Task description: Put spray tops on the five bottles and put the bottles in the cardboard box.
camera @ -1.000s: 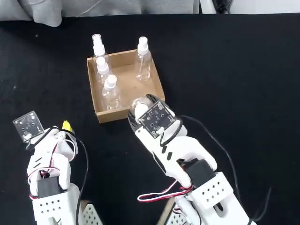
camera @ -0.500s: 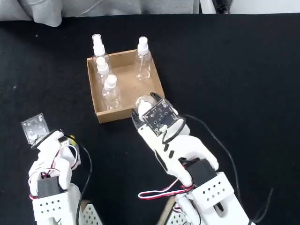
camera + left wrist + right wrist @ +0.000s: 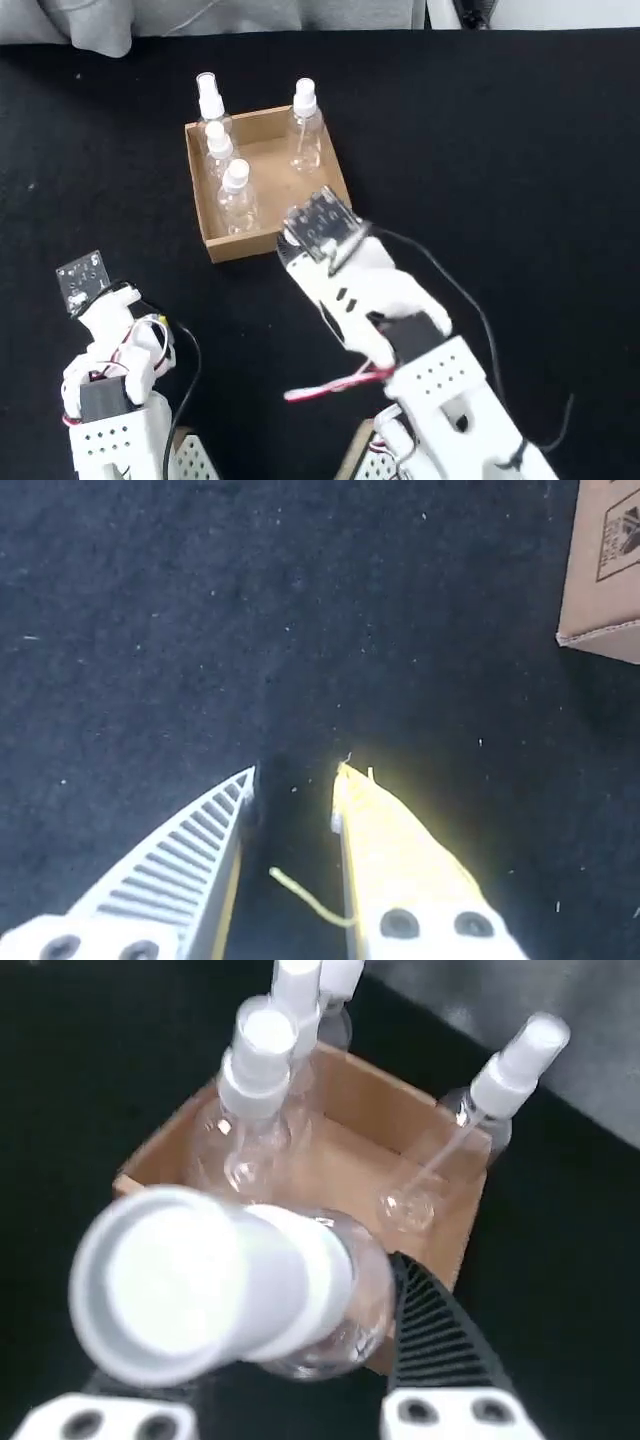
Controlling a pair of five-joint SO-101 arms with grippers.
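The cardboard box stands at the middle far side of the black table. Three clear bottles with white spray tops line its left wall, and another bottle stands at its far right. My right gripper is shut on a further clear bottle with a white spray top, held over the box's near right corner. In the high view the right arm covers that bottle. My left gripper hangs open and holds nothing, low over bare table near the front left.
The box's corner lies off to one side of the left gripper. Grey cloth runs along the table's far edge. Black table stretches to the right of the box.
The right arm has tipped slightly, keeping the bottle over the box's near right corner. The left arm has drawn back and turned.
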